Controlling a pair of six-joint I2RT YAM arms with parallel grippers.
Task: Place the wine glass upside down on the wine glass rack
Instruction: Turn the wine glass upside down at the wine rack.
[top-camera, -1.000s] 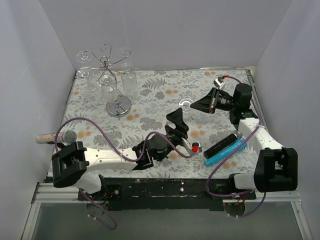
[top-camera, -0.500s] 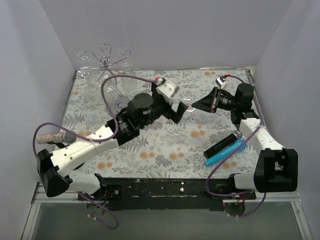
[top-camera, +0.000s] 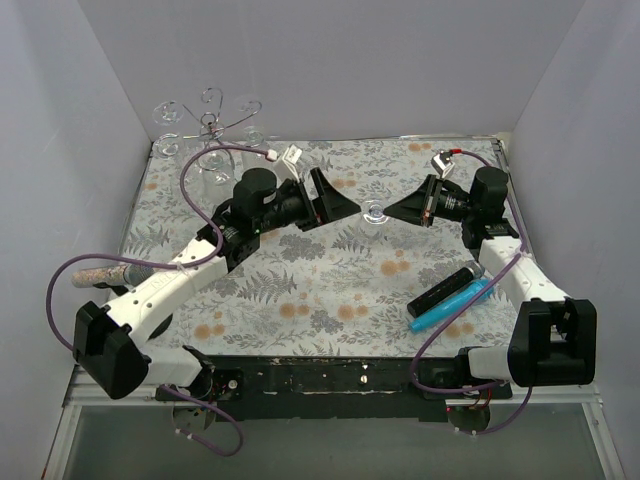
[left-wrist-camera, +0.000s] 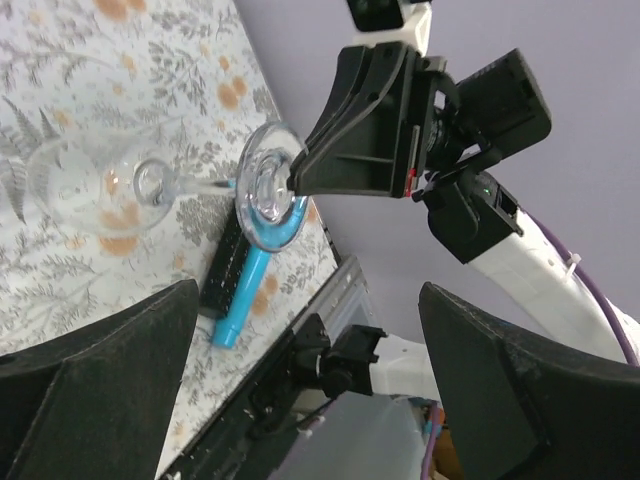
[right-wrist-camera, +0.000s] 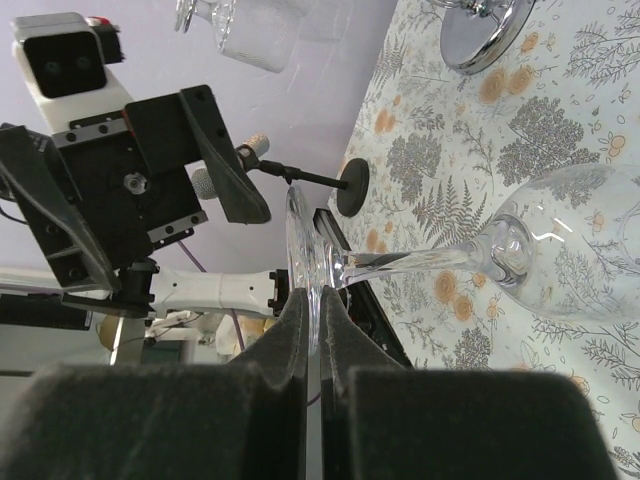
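My right gripper (top-camera: 395, 209) is shut on the rim of the round foot of the clear wine glass (top-camera: 375, 211). The wrist view shows the fingertips (right-wrist-camera: 300, 310) pinching the foot (right-wrist-camera: 303, 250), with the stem and bowl (right-wrist-camera: 560, 245) stretching away over the floral table. My left gripper (top-camera: 338, 202) is raised and open, just left of the foot and facing it. Its view shows the glass (left-wrist-camera: 268, 187) ahead between the wide-apart fingers (left-wrist-camera: 110, 380), untouched. The silver wire wine glass rack (top-camera: 210, 122) stands at the back left. My left arm hides its base.
Several glasses hang from the rack (right-wrist-camera: 255, 30), and its shiny base (right-wrist-camera: 480, 30) shows in the right wrist view. A black cylinder (top-camera: 440, 290) and a blue pen (top-camera: 455, 303) lie front right. A microphone (top-camera: 110, 272) lies at the left edge. White walls enclose the table.
My left arm has turned its gripper far round, almost on the spot. Its open gripper now faces the glass foot. My right gripper has held the glass still.
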